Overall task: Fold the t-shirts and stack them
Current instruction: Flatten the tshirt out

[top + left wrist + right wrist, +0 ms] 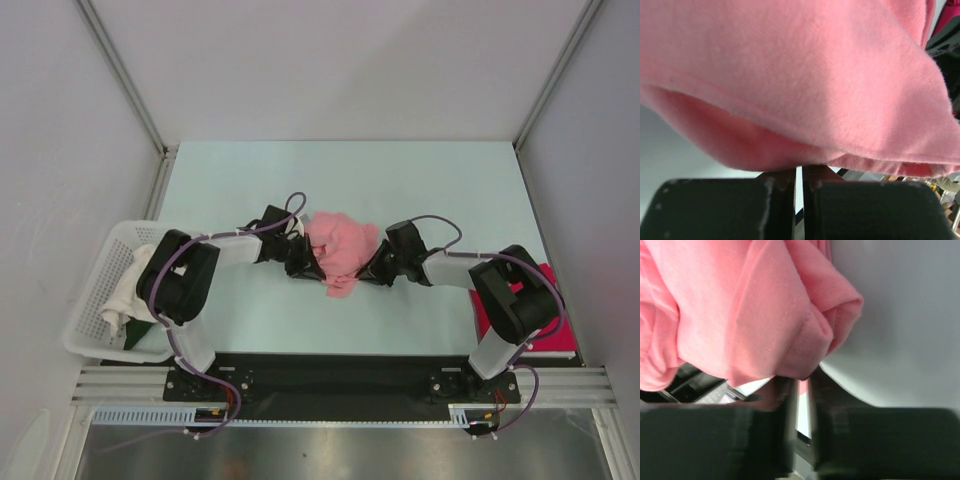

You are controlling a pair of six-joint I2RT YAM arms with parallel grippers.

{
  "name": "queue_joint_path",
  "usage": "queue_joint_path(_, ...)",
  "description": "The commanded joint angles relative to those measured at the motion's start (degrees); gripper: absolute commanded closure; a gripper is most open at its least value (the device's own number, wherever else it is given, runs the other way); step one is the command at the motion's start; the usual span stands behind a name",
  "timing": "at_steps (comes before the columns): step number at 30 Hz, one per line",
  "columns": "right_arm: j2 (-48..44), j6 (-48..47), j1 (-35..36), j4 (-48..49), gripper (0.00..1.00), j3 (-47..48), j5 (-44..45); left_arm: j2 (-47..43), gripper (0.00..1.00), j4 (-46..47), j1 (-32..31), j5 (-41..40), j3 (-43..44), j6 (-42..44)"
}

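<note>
The salmon-pink t-shirt [340,248] lies bunched between my two grippers on the middle of the table. My left gripper [306,262] is shut on its left side. In the left wrist view the pink cloth [805,85] fills the frame above my nearly closed fingers [780,200]. My right gripper [372,268] is shut on the shirt's right side. In the right wrist view a pink fold [765,315] is pinched between the fingers [832,410]. The magenta-red t-shirt [545,300] lies at the table's right edge, partly hidden by my right arm.
A white lattice basket [105,290] stands at the left edge of the table, with white and dark green cloth in it. The pale table [340,180] reaches back to the grey walls.
</note>
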Motion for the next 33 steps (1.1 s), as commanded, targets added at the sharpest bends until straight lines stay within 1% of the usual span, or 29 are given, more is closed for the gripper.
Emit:
queue_joint_path(1,1.3,-1.5,-0.3,0.0,0.91,1.4,1.1,-3.6,1.00,2.2,0.1,1.1,0.2,-1.1)
queue_joint_path(2,1.5,-3.0,-0.4,-1.5,1.00,2.6,1.6,-4.3,1.00,1.6,0.1,0.6,0.5,-1.1)
queue_joint_path(4,0.9,-5.4,-0.4,-3.0,1.00,3.7,1.9,-6.2,1.00,-0.7,0.1,-0.7,0.9,-0.9)
queue_joint_path(6,-1.4,-9.9,-0.4,-9.4,1.00,6.1,4.1,-10.2,1.00,-3.9,0.1,-3.5,2.3,0.4)
queue_joint_path(7,-4.6,-11.4,0.0,-14.1,1.00,7.0,6.2,-11.5,1.00,-5.0,0.1,-4.6,3.1,1.1)
queue_joint_path(8,-7.0,-12.7,0.1,-16.5,1.00,7.8,7.2,-14.8,1.00,-6.1,0.1,-5.4,4.8,1.2)
queue_joint_path(10,-11.6,-16.6,0.2,-20.9,1.00,10.8,9.0,-17.8,1.00,-7.6,0.0,-6.5,7.0,0.5)
queue_joint_path(11,-16.4,-17.7,0.1,-24.5,1.00,11.9,10.7,-19.2,1.00,-7.9,-0.1,-7.1,9.9,-0.4)
queue_joint_path(13,-20.7,-21.0,0.1,-28.4,1.00,16.1,11.4,-22.9,1.00,-8.1,-0.2,-7.6,13.2,-1.7)
queue_joint_path(14,-23.5,-22.1,0.2,-29.9,1.00,18.2,11.4,-24.8,1.00,-8.6,-0.3,-7.7,17.0,-1.9)
queue_joint_path(15,-24.7,-23.1,0.1,-31.5,1.00,20.2,11.4,-25.7,1.00,-9.5,-0.4,-7.9,19.0,-1.9)
queue_joint_path(16,-25.4,-25.4,0.3,-34.8,1.00,24.8,11.3,-26.6,1.00,-9.8,-0.4,-8.3,20.8,-1.7)
queue_joint_path(17,-26.0,-26.4,0.5,-36.3,1.00,27.1,10.3,-27.8,0.99,-10.3,-0.4,-8.7,24.9,-1.2)
queue_joint_path(18,-27.1,-27.3,0.8,-37.6,1.00,29.2,9.7,-29.7,1.00,-11.2,-0.4,-9.1,26.8,-0.7)
queue_joint_path(19,-27.7,-28.9,1.0,-40.1,1.00,33.8,8.8,-30.9,1.00,-11.6,-0.3,-9.9,28.8,0.2)
queue_joint_path(20,-28.3,-30.0,1.5,-41.0,1.00,35.9,8.3,-31.8,1.00,-12.4,-0.3,-10.6,33.2,0.8)
queue_joint_path(22,-30.2,-32.0,3.0,-43.1,1.00,40.2,6.5,-34.4,1.00,-14.5,-0.1,-11.7,37.9,3.2)
queue_joint_path(23,-30.7,-32.4,3.7,-43.6,1.00,44.4,5.6,-35.1,1.00,-15.4,-0.1,-13.1,42.7,4.2)
queue_joint_path(24,-31.8,-32.8,5.6,-43.6,1.00,46.2,4.3,-36.0,1.00,-17.2,0.1,-13.7,44.9,5.3)
queue_joint_path(25,-32.2,-32.9,6.6,-42.8,1.00,47.8,0.8,-37.3,1.00,-18.2,0.3,-14.2,47.4,7.9)
queue_joint_path(26,-32.4,-32.4,8.0,-42.0,1.00,50.8,-1.7,-38.1,1.00,-19.2,0.3,-16.2,52.2,9.4)
queue_joint_path(28,-32.7,-31.1,12.0,-39.6,1.00,53.6,-7.4,-39.3,1.00,-21.3,0.4,-18.5,56.5,12.8)
queue_joint_path(29,-32.8,-29.4,13.5,-38.6,1.00,55.5,-8.7,-40.6,1.00,-21.7,0.4,-20.5,60.3,13.6)
queue_joint_path(30,-32.8,-28.7,15.1,-37.4,1.00,56.8,-10.0,-41.1,1.00,-21.7,0.4,-21.4,62.1,14.4)
queue_joint_path(31,-32.9,-27.9,18.7,-35.4,1.00,57.7,-10.5,-41.6,1.00,-21.8,0.4,-22.0,63.9,16.1)
queue_joint_path(32,-33.1,-26.7,20.3,-34.0,1.00,58.3,-10.3,-42.3,1.00,-22.0,0.4,-22.9,67.3,16.7)
queue_joint_path(33,-33.4,-24.1,21.8,-32.1,1.00,58.6,-10.4,-42.6,1.00,-21.8,0.4,-23.8,68.8,17.4)
